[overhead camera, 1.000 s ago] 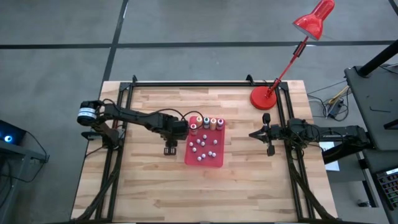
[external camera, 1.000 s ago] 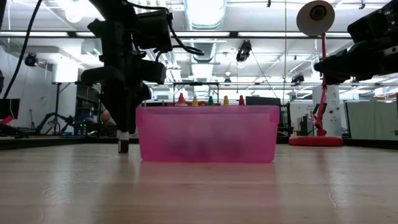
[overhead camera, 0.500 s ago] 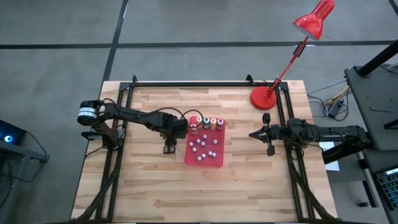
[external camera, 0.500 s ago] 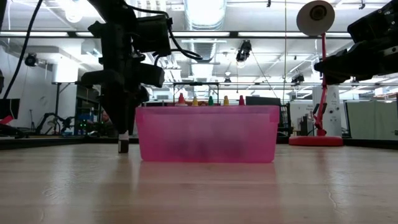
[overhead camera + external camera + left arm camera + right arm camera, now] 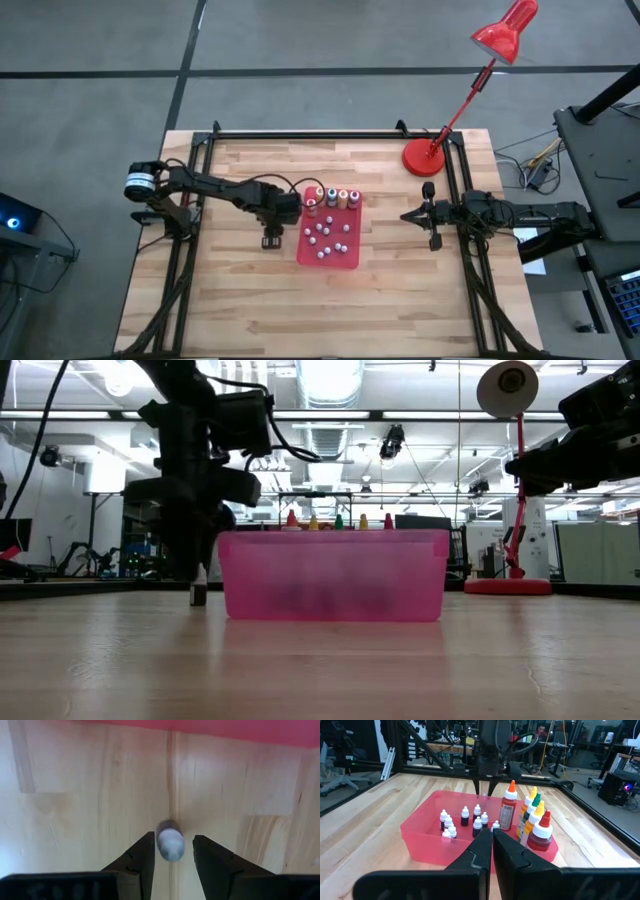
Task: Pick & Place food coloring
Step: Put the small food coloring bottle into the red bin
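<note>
Food coloring bottle, small, rounded, pale-capped, on wood-grain table.

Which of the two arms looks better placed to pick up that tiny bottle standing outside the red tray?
The left. Its gripper hangs directly over the small bottle, fingers either side. The right gripper is shut, beyond the red tray.

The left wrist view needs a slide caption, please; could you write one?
Left tool straddles a small capped bottle on the wooden table, beside the red tray.
</note>
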Available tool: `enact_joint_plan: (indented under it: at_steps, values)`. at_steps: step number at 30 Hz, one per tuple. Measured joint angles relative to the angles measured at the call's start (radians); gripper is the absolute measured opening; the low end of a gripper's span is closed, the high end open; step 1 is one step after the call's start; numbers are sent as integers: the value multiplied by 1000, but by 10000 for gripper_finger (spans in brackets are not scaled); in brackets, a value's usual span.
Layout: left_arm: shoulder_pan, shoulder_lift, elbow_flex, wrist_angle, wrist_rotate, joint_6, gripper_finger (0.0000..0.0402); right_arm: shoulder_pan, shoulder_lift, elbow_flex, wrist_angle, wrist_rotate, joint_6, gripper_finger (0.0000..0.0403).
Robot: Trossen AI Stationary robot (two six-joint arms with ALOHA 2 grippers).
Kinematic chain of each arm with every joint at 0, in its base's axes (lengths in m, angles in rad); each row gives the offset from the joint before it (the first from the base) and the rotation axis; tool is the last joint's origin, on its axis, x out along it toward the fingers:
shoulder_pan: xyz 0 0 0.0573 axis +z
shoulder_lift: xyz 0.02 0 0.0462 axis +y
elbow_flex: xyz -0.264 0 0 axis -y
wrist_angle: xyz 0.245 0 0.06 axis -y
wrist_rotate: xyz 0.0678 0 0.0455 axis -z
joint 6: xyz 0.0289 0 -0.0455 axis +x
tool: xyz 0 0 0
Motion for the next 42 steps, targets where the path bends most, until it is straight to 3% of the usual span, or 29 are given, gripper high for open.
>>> enact_joint_plan:
  at_steps: [14, 42]
  values:
    - [0, 45, 1, 7, 60, -29, 108, 0, 0, 0, 0, 0, 0, 9]
    - [2, 43, 52, -73, 56, -24, 103, 0, 0, 0, 0, 0, 0, 9]
